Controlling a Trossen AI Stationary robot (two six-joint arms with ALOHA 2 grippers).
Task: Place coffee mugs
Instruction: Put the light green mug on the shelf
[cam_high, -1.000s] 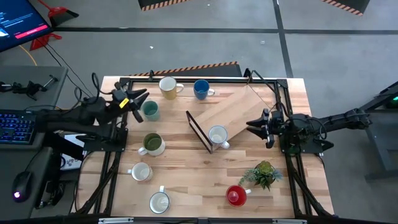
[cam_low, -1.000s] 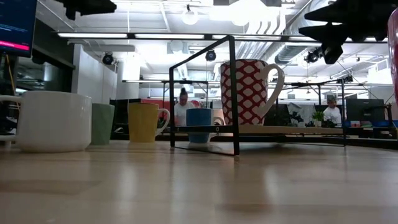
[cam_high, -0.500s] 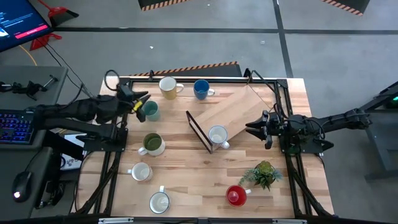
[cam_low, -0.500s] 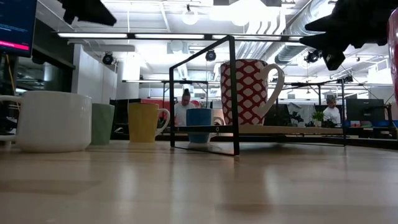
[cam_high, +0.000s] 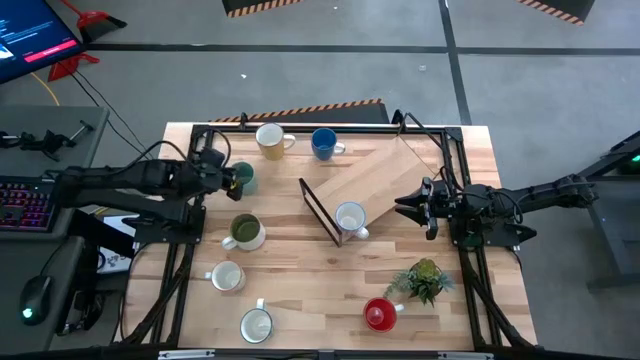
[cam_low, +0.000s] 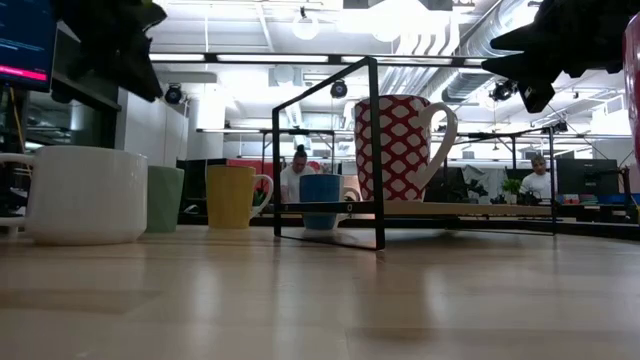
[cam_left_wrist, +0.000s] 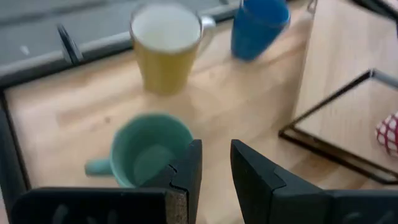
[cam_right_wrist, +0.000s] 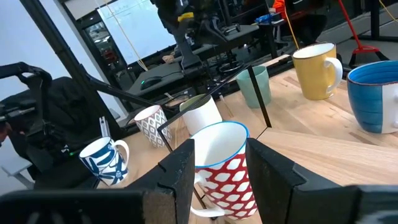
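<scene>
Two narrow-gapped fingers of the left gripper (cam_left_wrist: 214, 171) hang empty well above the rim of the small round teal ceramic mug (cam_left_wrist: 149, 149), which stands on the pale wooden worktop (cam_high: 300, 290) near the cream-yellow mug (cam_high: 270, 139) and the blue mug (cam_high: 323, 143). The right gripper (cam_high: 408, 205), part open and empty, waits beside the red-and-white patterned mug (cam_right_wrist: 222, 167) on the black-framed wooden stand (cam_high: 370, 180). Coming down off-centre, the left fingers could strike the teal rim and tip or shove the mug.
</scene>
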